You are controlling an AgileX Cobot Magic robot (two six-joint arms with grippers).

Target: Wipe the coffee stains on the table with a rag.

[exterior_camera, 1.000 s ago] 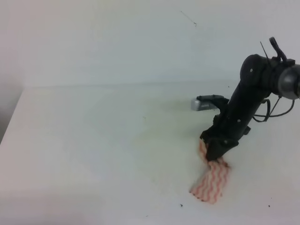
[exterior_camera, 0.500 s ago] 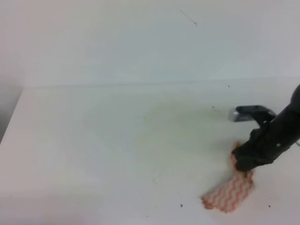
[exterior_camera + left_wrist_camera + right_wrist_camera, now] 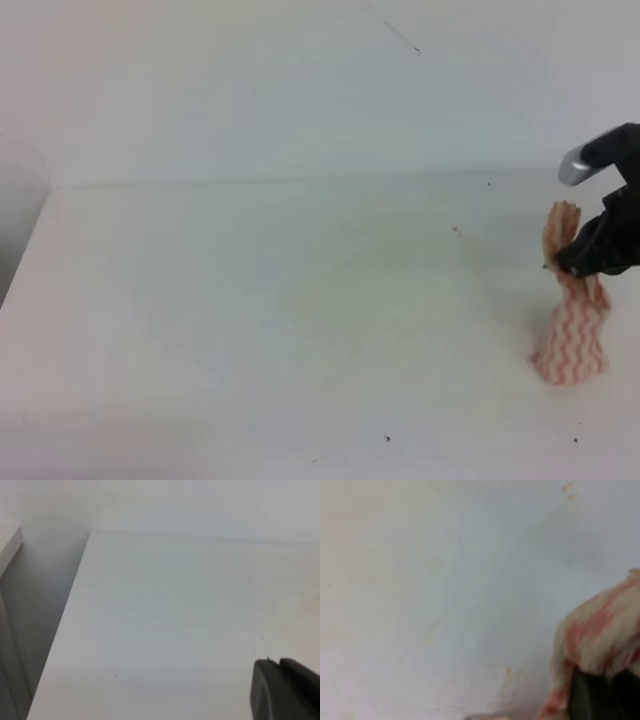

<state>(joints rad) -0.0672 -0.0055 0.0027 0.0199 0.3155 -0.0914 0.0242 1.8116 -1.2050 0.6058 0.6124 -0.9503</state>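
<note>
Zigzag-striped cloth, a small soft rag (image 3: 571,340) in pink-red and white, stood bunched up near the three o'clock edge of the plain white worktop (image 3: 250,330) in the high view. Its lower end rested on the surface while its upper part was drawn up into a peak, and the black right gripper (image 3: 585,262) was clamped on it partway up, with a tuft of fabric poking out above the grip. How far the jaws themselves stood apart I could not make out, since the cloth and the dark body of the arm covered them. A grey-silver tab on the arm showed just above, toward one o'clock of the rag.

From the right wrist view the rag (image 3: 600,635) filled the five o'clock corner, blurred, its pale and reddish folds draped over the dark gripper (image 3: 600,697) body beneath it.

Of the coffee stains (image 3: 350,300) only a very faint yellowish-tan smear showed, spread across the middle of the worktop, well apart from the rag toward nine o'clock. In the right wrist view pale tan streaks (image 3: 435,625) ran over the white surface, and a couple of small orange-brown flecks sat near twelve to one o'clock. A few tiny dark specks dotted the worktop toward six o'clock in the high view.

The left gripper (image 3: 285,690) appeared only as a dark block in the five o'clock corner of its own wrist view; whether it was apart or together I could not tell.
</note>
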